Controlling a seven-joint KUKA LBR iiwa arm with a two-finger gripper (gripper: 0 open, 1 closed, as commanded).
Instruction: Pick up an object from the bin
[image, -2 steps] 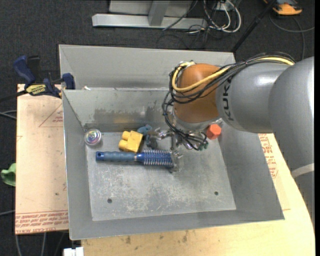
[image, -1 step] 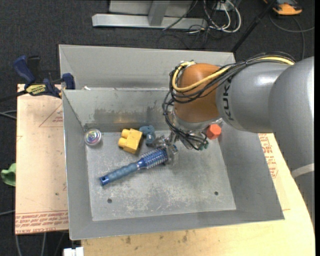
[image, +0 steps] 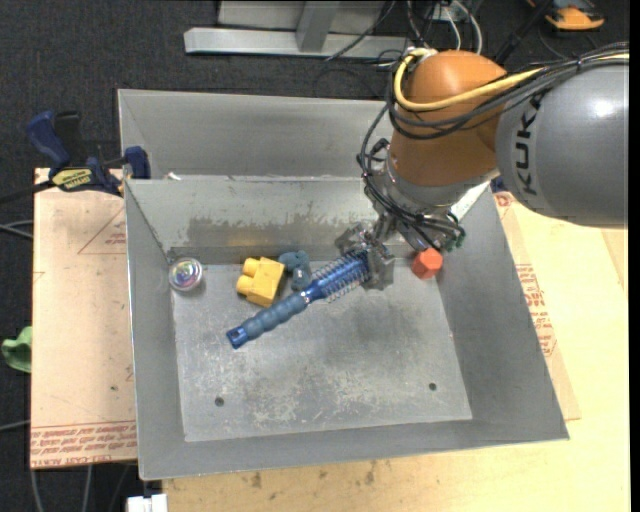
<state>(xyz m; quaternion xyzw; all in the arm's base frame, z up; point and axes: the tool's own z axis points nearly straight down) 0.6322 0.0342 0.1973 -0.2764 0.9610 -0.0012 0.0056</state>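
Smooth grey arm (image: 585, 120) marked KUKA (image: 527, 150) in black, rounded orange cover (image: 445, 125) at the wrist, yellow cable (image: 400, 85) looped over it, black cables (image: 380, 185) beneath

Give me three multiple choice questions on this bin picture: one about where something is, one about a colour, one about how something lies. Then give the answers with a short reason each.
1. Where in the bin is the round silver thing?
A. at the left, near the back wall
B. in the front right corner
C. in the middle of the floor

2. What colour is the block beside the blue brush?
A. green
B. yellow
C. white

3. How does the blue brush lie?
A. upright against the left wall
B. flat and slantwise, its bristle end at the gripper
C. outside the bin

Answers:
1. A: it sits at the foot of the left wall, close to the back.
2. B: the block is plainly yellow.
3. B: it runs flat across the floor from lower left up to the gripper.
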